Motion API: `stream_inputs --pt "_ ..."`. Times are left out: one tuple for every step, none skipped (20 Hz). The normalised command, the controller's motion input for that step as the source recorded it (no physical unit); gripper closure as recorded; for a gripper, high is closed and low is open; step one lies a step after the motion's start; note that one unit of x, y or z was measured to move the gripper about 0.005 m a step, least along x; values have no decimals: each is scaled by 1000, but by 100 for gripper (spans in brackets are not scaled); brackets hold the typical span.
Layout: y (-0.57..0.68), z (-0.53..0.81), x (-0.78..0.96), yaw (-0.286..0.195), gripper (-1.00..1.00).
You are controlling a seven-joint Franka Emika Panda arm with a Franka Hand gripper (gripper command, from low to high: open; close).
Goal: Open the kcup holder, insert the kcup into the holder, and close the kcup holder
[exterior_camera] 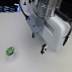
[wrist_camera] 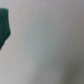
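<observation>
One kcup [exterior_camera: 11, 52] sits on the table [exterior_camera: 9, 30] at the exterior view's near left, well apart from our gripper [exterior_camera: 38, 43]; its fingers are parted.

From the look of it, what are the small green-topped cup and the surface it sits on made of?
The cup looks like white plastic with a bright green top, possibly foil or film; the picture is too blurred to tell which. The table looks like a smooth, matte, pale grey surface, perhaps laminate or painted board: it shows no grain, weave or sharp reflections. Both are guesses from colour and sheen alone.
</observation>
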Motion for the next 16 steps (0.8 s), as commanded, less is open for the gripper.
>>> stream_inputs --pt "-671 65 59 -223 -100" --pt "-665 57 48 -226 -100" --pt "-644 41 43 -231 -100" --pt "-627 25 28 -235 -100" --pt "-631 18 27 -234 -100" --pt "-646 8 45 -230 -100" --pt "-644 12 43 -229 -100" --pt "-636 10 38 -232 -100" --pt "-626 13 42 -233 -100" --pt "-629 16 71 -230 -100" --pt "-617 17 113 -227 -100" --pt "-586 15 186 -228 -100" --pt "-552 10 244 -233 -100" --pt "-525 5 280 -236 -100" --pt "-506 -8 299 -238 -100" --pt "-472 -52 290 -238 -100"
